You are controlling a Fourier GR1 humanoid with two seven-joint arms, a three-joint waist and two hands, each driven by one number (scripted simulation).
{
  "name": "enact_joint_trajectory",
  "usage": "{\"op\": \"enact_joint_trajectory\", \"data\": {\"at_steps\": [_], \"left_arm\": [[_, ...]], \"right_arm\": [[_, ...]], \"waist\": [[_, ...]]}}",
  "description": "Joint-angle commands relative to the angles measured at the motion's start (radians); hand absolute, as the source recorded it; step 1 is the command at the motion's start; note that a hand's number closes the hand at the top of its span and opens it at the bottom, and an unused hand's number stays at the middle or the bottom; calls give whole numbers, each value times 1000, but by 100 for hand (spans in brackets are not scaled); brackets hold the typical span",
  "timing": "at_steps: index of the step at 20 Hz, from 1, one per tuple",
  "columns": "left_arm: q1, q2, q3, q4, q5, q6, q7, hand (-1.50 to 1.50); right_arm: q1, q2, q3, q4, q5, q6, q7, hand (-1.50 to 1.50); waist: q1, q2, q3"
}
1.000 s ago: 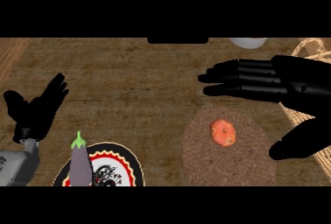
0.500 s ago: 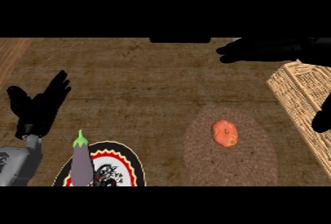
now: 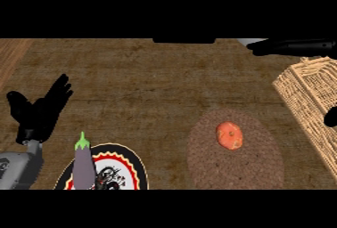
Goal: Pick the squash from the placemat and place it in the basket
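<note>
Your squash (image 3: pixel 229 135) lies on the placemat (image 3: pixel 256 169); basket (image 3: pixel 309 95) at its two o'clock. Left hand (image 3: pixel 38 111) rests, fingers spread; right hand (image 3: pixel 289 46), fingers straight.

Orange squash (image 3: pixel 229 135), small oval, lying flat on far part of round brown woven placemat (image 3: pixel 236 169). Tan wicker basket (image 3: pixel 308 95) just right of placemat, only partly in view at edge.

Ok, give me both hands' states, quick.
Left hand: open, fingers up, holding nothing, at the left edge.
Right hand: fingers straight at the top right, open, holding nothing; squash lies on the placemat.
</note>
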Motion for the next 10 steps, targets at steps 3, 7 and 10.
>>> {"op": "enact_joint_trajectory", "data": {"at_steps": [3, 7, 10], "left_arm": [[-7, 14, 12, -30, -6, -2, 48, 0], [-12, -27, 1, -5, -25, 16, 40, 0], [-26, -19, 16, -21, -10, -7, 43, 0]], "right_arm": [[107, -32, 1, 56, 32, 48, -282, -150], [176, 33, 90, 59, 132, -103, -338, -150], [181, 87, 133, 155, 183, -197, -411, -150]], "waist": [[-5, -2, 1], [-7, -2, 0], [6, 1, 0]]}}
